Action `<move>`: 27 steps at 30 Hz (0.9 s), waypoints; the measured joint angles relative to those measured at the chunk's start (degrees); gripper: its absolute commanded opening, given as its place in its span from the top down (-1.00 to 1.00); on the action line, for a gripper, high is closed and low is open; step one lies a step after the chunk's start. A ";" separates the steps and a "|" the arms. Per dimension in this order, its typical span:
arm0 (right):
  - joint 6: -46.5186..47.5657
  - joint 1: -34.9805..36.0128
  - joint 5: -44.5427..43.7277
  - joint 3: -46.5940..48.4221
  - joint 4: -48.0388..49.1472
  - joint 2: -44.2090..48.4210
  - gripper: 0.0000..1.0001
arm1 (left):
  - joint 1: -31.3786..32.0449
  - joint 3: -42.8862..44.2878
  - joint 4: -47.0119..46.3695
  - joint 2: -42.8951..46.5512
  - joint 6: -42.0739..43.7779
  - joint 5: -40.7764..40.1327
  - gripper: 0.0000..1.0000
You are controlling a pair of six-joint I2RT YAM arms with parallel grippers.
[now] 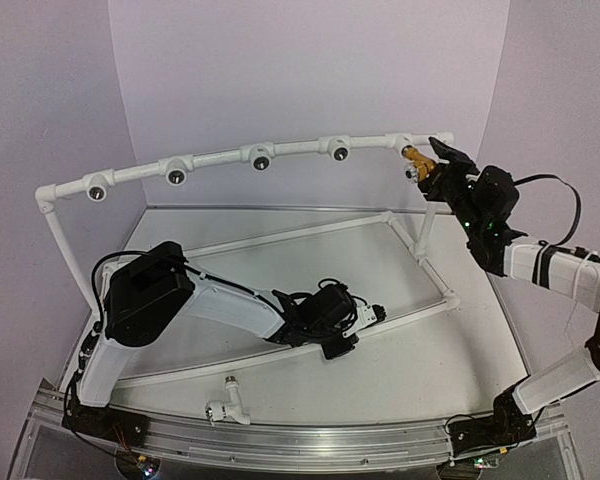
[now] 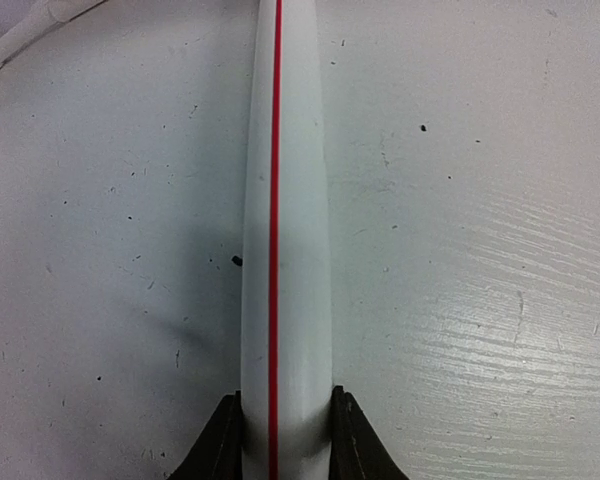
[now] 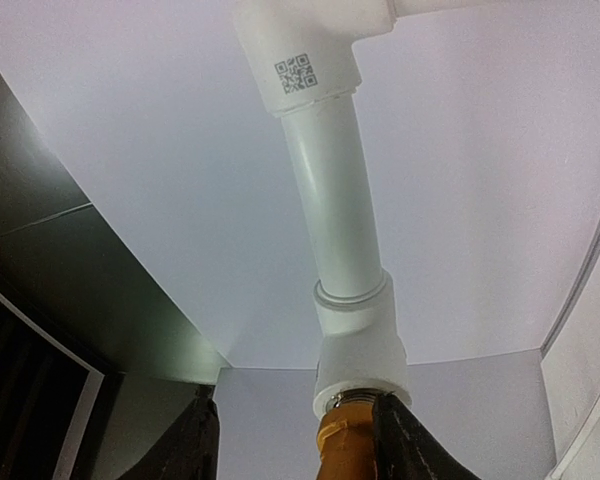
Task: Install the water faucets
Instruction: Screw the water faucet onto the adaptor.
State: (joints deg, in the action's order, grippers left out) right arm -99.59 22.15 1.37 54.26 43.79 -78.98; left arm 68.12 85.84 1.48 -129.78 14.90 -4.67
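The yellow-orange water faucet point(image 1: 414, 160) sits with its threaded end in the rightmost fitting point(image 3: 360, 340) of the white pipe frame's top rail point(image 1: 220, 158). My right gripper point(image 1: 435, 158) stands open around it. In the right wrist view, its right finger point(image 3: 405, 440) lies against the faucet point(image 3: 346, 450) and the left finger point(image 3: 195, 440) is well apart from it. The white water faucet point(image 1: 227, 405) lies loose on the table near the front edge. My left gripper point(image 2: 286, 400) is shut on the frame's low base pipe point(image 2: 290, 200), which carries a red stripe.
Several dark round sockets point(image 1: 260, 157) line the top rail. The frame's upright posts point(image 1: 427, 225) and base pipes point(image 1: 280, 237) cross the white table. A metal rail point(image 1: 300, 440) runs along the near edge, beside the arm bases.
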 measured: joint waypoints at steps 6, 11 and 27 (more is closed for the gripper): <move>2.41 0.01 0.98 2.18 -4.56 0.36 -0.04 | 0.00 0.02 0.04 0.00 -0.07 0.00 1.00; 7.28 0.57 0.80 4.33 -11.57 1.88 0.19 | 0.00 0.02 0.08 0.00 -0.07 0.02 1.00; 25.93 6.16 -2.29 7.32 -25.60 4.27 1.00 | 0.04 0.02 0.11 0.00 -0.09 0.01 1.00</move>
State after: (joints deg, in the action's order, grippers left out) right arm -73.66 28.32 -0.92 61.58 18.19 -74.71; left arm 68.16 85.86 1.58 -129.78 14.81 -4.66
